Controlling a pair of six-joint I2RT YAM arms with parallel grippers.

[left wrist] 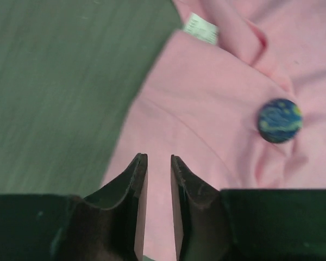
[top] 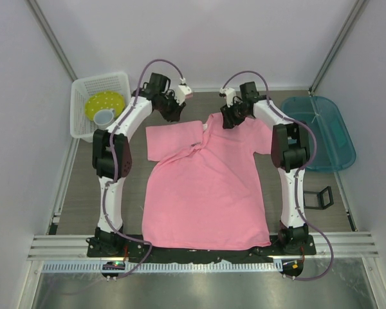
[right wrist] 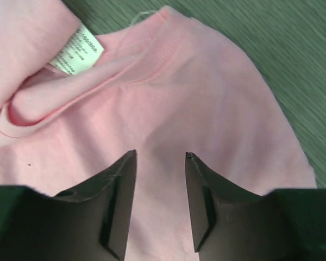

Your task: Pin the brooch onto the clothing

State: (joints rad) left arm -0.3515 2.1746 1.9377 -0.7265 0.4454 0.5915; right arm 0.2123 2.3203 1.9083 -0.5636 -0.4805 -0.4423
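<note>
Left gripper [left wrist: 158, 159]: you see its fingers with only a narrow gap, nothing between them, above the shirt's edge.
Brooch [left wrist: 280, 120]: it sits on the pink cloth near the collar [right wrist: 152, 62], right of those fingers and apart from them.
Clothing [top: 206, 193]: spread on the table [top: 77, 187], white label [right wrist: 76, 50] showing.
Right gripper [right wrist: 161, 154]: fingers apart, holding nothing, over the cloth.
Teal tub [top: 325, 132]: far right, off the shirt.

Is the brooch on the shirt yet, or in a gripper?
On the shirt: the brooch lies face up on it, apart from the left gripper. Whether it is pinned through: cannot tell.
</note>
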